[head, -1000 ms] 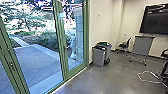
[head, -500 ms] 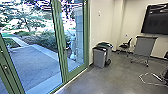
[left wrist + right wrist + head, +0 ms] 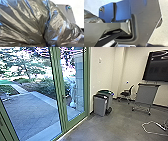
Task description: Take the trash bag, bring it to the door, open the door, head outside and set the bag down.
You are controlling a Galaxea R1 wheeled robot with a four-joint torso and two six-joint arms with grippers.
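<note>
Close before the left wrist camera, the glossy dark trash bag (image 3: 28, 30) is spread wide, its creases drawn together into a tight pucker; whether the left gripper is clenched on it, I cannot tell. Nor can I tell the state of the right gripper. Farther out, in the head view, tall green-framed glass doors (image 3: 65, 118) stand on the robot's left, with a paved yard (image 3: 32, 113) behind the glass, a pale path, shrubs (image 3: 41, 87) and trees. Just past the doors, inside by the pale wall (image 3: 101, 74), are a grey bin (image 3: 99, 107) and, right beside it, a bin with a green top (image 3: 105, 92). Beyond them across the smooth grey floor (image 3: 107, 127) come a dark chair (image 3: 126, 93), a grey panel on a wheeled stand (image 3: 147, 94) and, on the wall, a large black screen (image 3: 156, 68). Nearer, on the right, a pale tubular frame (image 3: 144, 128) rests on the floor.
</note>
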